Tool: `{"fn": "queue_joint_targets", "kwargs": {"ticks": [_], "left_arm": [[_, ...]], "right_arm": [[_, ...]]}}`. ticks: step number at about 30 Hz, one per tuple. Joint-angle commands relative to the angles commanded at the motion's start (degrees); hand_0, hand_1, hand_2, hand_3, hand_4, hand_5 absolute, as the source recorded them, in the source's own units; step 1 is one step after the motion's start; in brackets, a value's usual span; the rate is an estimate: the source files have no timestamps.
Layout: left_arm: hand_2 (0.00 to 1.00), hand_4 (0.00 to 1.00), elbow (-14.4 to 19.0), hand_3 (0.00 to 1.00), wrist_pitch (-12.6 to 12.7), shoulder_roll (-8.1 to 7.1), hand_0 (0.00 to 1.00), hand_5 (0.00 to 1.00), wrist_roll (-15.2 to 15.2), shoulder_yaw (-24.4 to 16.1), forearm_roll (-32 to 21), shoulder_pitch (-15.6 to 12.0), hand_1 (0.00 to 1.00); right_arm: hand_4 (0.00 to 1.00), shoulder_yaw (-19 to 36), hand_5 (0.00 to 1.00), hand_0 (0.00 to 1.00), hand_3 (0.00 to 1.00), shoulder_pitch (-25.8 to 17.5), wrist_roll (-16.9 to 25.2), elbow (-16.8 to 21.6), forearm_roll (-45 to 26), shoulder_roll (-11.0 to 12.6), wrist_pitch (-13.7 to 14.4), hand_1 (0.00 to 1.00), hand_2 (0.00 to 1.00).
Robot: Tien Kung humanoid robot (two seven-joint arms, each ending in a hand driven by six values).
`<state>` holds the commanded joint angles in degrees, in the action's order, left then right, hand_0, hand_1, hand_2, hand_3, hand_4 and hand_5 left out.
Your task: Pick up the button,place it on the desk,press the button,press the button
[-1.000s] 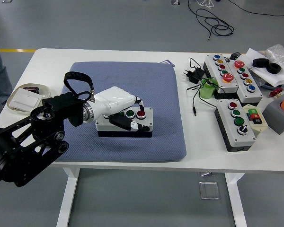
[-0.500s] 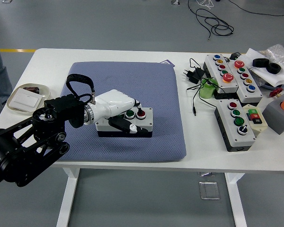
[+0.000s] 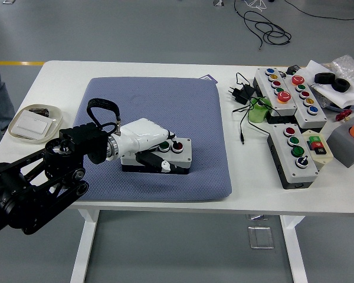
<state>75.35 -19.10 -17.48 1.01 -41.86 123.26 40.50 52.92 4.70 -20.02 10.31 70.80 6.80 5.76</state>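
- Fingers [image 3: 165,165]: white with dark tips, curled over the top and near side of the button box; one dark digit runs along the box's front edge, others lie across the lid by the green cap. Whether they are clamping the box or only resting on it cannot be told.
- Left hand [image 3: 143,137]: white-shelled, entering from 9 o'clock on a black arm; covers the left half of the box.
- Button box [image 3: 178,159]: grey lid on a black base, one green and one red cap [image 3: 177,145] on top; lies on the blue mat, slightly skewed, near the middle of the mat.
- Handling, by judgement: rigid plastic housing, light to moderate weight, smooth and possibly slippery sides; not fragile, though the raised caps should take no gripping load. Best hold appears to be across the long sides of the base, clear of the caps.
- Blue mat [image 3: 141,97]: soft, textured, so the box may rock when pressed.
- Surface [image 3: 59,73]: white; bare strip at 3 o'clock of the mat, before the other control boxes [image 3: 294,154].
- Right hand: out of view.
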Motion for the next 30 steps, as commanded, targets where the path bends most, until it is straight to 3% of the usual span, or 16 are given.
{"fn": "queue_joint_targets", "kwargs": {"ticks": [6,18,21,22,23,28,29,30], "left_arm": [[0.002,0.944,1.0,0.711,0.5,-0.26,0.026,0.998,0.0,-1.6,0.2,0.0,0.002],[0.002,0.943,5.8,0.715,1.7,-1.3,0.031,0.998,0.4,-9.5,-1.6,-1.0,0.002],[0.002,0.943,5.4,0.715,4.9,-1.44,0.031,0.998,0.9,-12.7,-3.9,-1.8,0.002],[0.002,0.943,4.9,0.715,7.1,-1.48,0.031,0.998,1.0,-13.8,-4.9,-2.1,0.002],[0.162,0.939,4.6,0.765,8.9,-1.54,0.103,0.998,1.3,-14.6,-5.5,-2.3,0.136],[0.162,0.939,1.2,0.765,19.1,-1.98,0.103,0.998,2.9,-19.4,-15.9,-3.8,0.136],[0.565,0.872,0.8,0.827,20.8,-1.99,0.475,0.998,3.0,-19.8,-18.2,-4.0,0.539],[0.565,0.872,-0.2,0.827,22.8,-1.91,0.475,0.998,2.8,-20.5,-20.6,-4.2,0.539]], "right_arm": [[0.304,0.2,0.225,0.65,0.563,-0.1,0.0,0.0,0.1,0.0,0.0,0.467,0.617],[0.304,0.2,0.224,0.652,0.563,-0.5,0.0,0.0,0.0,0.0,0.0,0.467,0.617],[0.304,0.3,0.224,0.652,0.563,-0.6,0.0,0.0,0.1,0.0,0.0,0.467,0.617],[0.304,0.4,0.224,0.652,0.563,-0.6,0.0,0.0,0.2,0.0,0.0,0.467,0.617],[0.305,0.4,0.225,0.651,0.563,-0.6,0.0,0.0,0.2,0.0,0.0,0.467,0.617],[0.305,0.5,0.225,0.651,0.563,-0.7,0.0,0.0,0.3,0.0,0.1,0.467,0.617],[0.305,0.5,0.226,0.651,0.563,-0.7,0.0,0.0,0.3,0.0,0.1,0.468,0.617],[0.305,0.5,0.226,0.651,0.563,-0.7,0.0,0.0,0.2,0.0,0.1,0.468,0.617]]}}
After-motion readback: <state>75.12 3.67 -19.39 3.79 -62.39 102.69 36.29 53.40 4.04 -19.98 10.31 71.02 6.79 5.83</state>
